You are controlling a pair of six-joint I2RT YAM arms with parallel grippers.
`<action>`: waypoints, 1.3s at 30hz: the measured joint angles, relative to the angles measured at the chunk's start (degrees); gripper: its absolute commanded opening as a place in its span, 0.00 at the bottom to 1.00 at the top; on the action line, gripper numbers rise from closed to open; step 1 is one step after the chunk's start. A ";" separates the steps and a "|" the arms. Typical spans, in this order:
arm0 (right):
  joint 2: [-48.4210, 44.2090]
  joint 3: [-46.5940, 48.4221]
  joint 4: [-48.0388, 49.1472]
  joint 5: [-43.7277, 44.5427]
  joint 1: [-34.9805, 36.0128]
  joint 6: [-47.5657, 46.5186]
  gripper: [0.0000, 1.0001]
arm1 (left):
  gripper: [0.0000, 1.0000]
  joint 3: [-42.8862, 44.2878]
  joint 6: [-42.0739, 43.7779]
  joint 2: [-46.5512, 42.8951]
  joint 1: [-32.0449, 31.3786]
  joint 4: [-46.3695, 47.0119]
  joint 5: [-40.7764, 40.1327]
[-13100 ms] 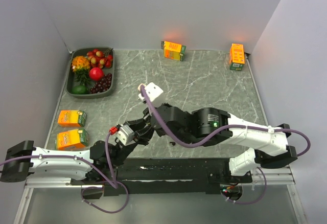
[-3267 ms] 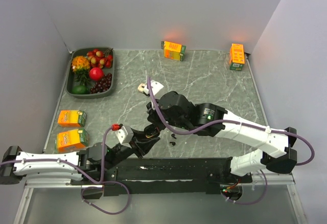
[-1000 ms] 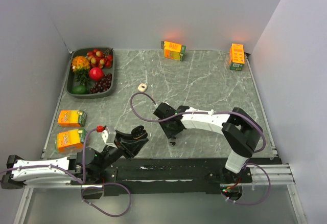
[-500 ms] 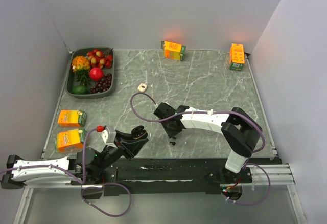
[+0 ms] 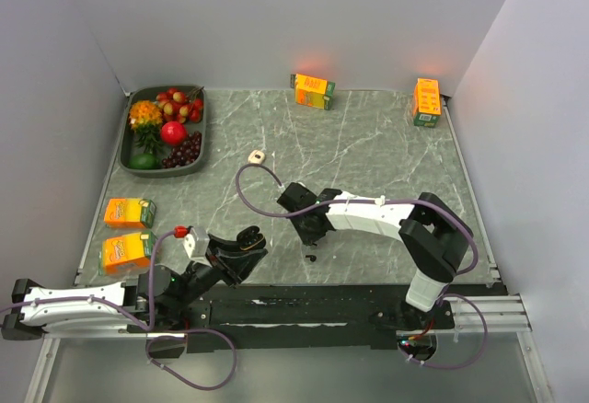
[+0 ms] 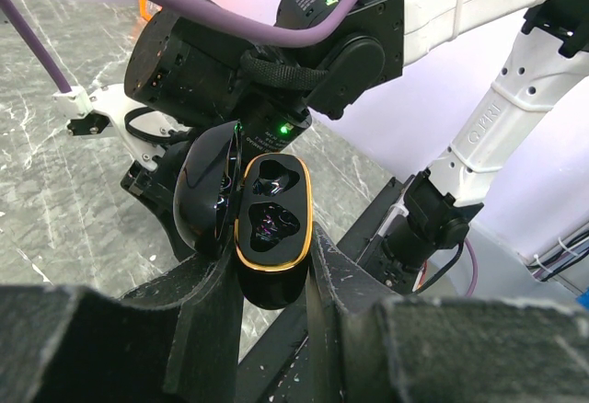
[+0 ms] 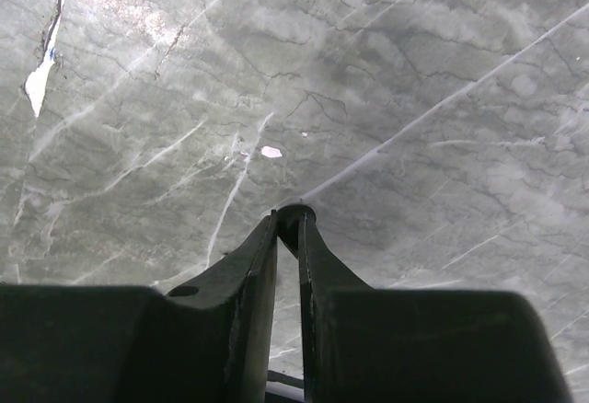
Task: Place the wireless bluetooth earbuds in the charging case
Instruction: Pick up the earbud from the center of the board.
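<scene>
Right gripper [image 7: 288, 216] is narrowing from a second ago to a slim gap, its tips pinching a small dark piece [image 7: 294, 210], too small to identify. The left gripper [image 6: 269, 282] is clamping the case [image 6: 272, 237] above the bench's [image 5: 386, 145] near part. The case is showing glossy black with a gold rim, lid [image 6: 206, 191] hinged open to the left, two wells facing the camera; reflections are hiding whether the wells are filled. One small whitish object [image 5: 257, 155] is lying on the bench, well apart from the case. A black speck [image 5: 311, 258] is lying just beside the right gripper; its shape is not resolving.
</scene>
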 measured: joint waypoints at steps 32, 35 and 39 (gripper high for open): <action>1.16 0.52 -1.90 -2.27 -0.22 0.37 0.44 | 0.01 -0.90 -0.22 1.05 0.00 0.83 -0.04; 2.25 0.52 -1.64 -2.56 -0.22 0.37 0.43 | 0.01 -0.90 -0.24 1.05 0.00 0.83 -0.04; 2.29 0.55 -1.53 -2.67 -0.24 0.35 0.41 | 0.01 -0.92 -0.24 0.98 0.00 0.83 -0.04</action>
